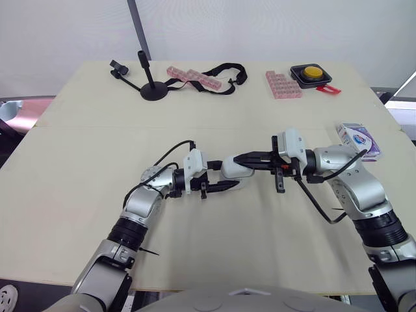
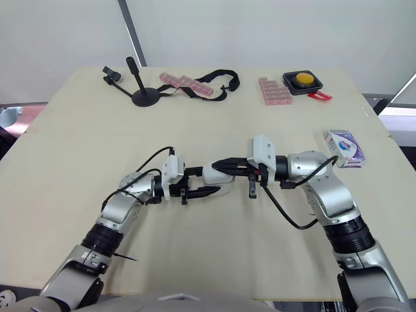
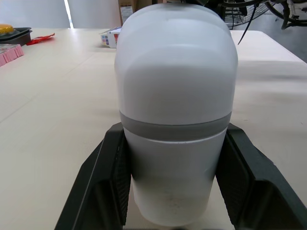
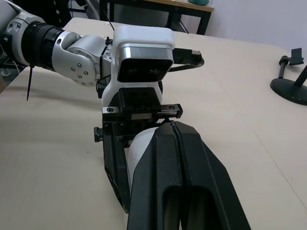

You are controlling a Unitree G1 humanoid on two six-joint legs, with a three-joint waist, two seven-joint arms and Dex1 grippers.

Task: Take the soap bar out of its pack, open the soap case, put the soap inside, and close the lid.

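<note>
Late in the task, by the look of it. Pack (image 1: 359,139) lies flat nr the R edge of the worktop (image 1: 97,169), well apart from both arms. It looks intact and no loose soap bar is seen anywhere, but step 1 (bar out of pack) is prob. done, the bar already in the case, tho the pack's flaps are too small to read. Case (image 3: 175,96) is at mid-worktop w/ both arms meeting on it. L gripper (image 1: 224,177): jaws clamped on the case, one on each side of its lower half, below the grey band. R gripper (image 1: 239,158): jaws pressed together w/ nothing seen between them, tips lying against the case's upper part from the opposite side. Can't tell if they push or just touch. Lid looks seated: the band runs even across the visible face, no gap, so the case is not open now. The shell is opaque, so can't tell what's inside. Judgement: step in hand is closing the case, L holding it steady and R working the lid. Left to do: finish closing the lid, set the case down and let go, i.e. very little of it.
</note>
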